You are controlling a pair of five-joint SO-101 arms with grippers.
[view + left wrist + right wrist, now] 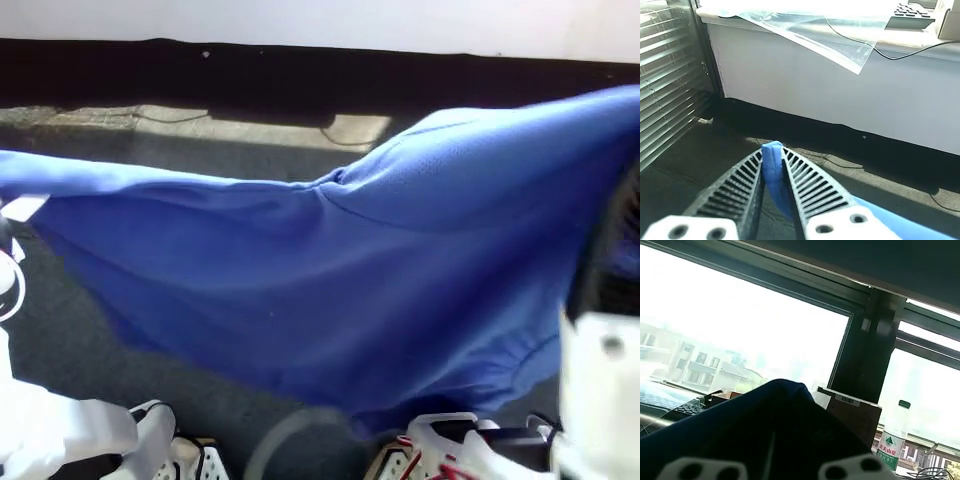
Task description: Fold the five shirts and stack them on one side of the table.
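Left gripper [772, 150]: jaws closed tight on a pinched fold of the blue shirt [380, 250], fabric sandwiched between them. The shirt hangs stretched above the table [60, 340], one end cut off at the high view's edge. Right gripper [613, 240] is at that end of the shirt; cloth drapes over it (grip cannot be told). Beyond the shirt stands a water bottle [892, 440]: green label, print too small to read.

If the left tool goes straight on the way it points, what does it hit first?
Past the blue shirt pinched in the left tool, the way looks free; the line probably ends at the black strip under the white wall panel, though depth is unclear.
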